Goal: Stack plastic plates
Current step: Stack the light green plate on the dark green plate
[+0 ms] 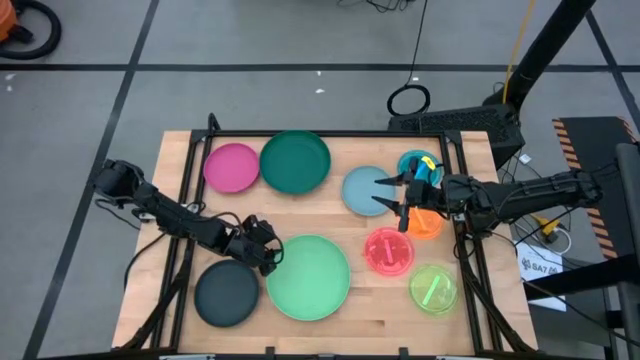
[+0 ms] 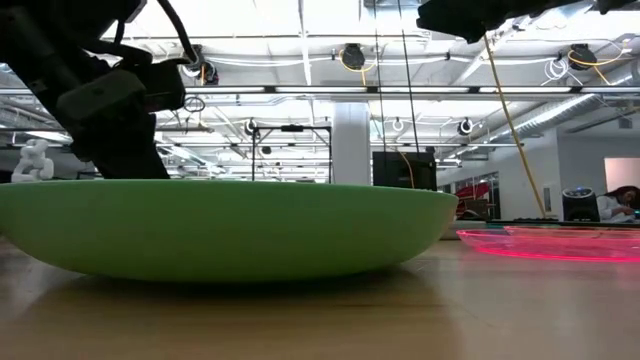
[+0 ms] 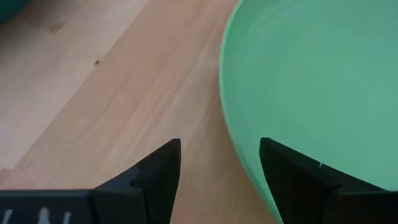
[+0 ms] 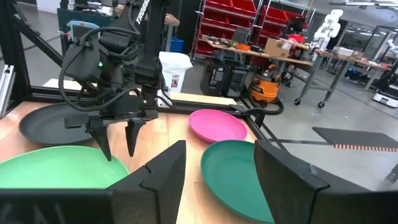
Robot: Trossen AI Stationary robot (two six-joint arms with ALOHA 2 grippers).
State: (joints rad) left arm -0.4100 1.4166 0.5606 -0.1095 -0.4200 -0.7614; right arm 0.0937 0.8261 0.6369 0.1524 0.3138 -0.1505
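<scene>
No stack is formed: nine plates lie singly across the counter. Left pincer, released, straddles the light green plate's nine o'clock rim; right pincer, released, hovers over the pale blue plate.

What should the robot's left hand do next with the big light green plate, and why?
Probably lower and close on the plate's rim. The left gripper is open, one finger outside the light green plate and one over its inside, with nothing held yet.
</scene>
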